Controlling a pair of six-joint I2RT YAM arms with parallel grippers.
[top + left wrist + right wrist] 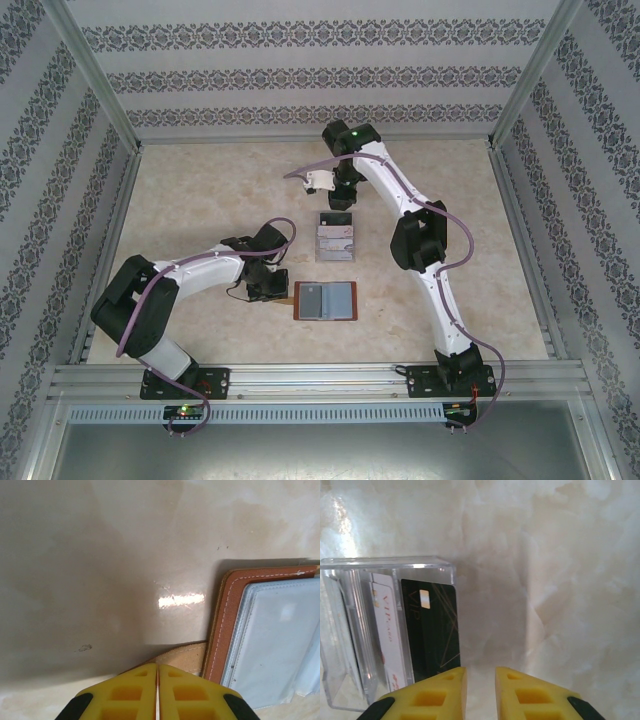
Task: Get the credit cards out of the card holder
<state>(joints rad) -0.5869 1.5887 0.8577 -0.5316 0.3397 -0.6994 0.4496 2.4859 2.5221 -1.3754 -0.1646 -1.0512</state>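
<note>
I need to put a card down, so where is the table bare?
Bare: the far-left stretch between the left wall and the clear stand; also right of the right arm. Crowded: the middle, around the stand and card holder.

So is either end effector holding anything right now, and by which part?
The left end effector is shut, apparently pinching the holder by its strap tab. The right end effector is open, holding nothing.
</note>
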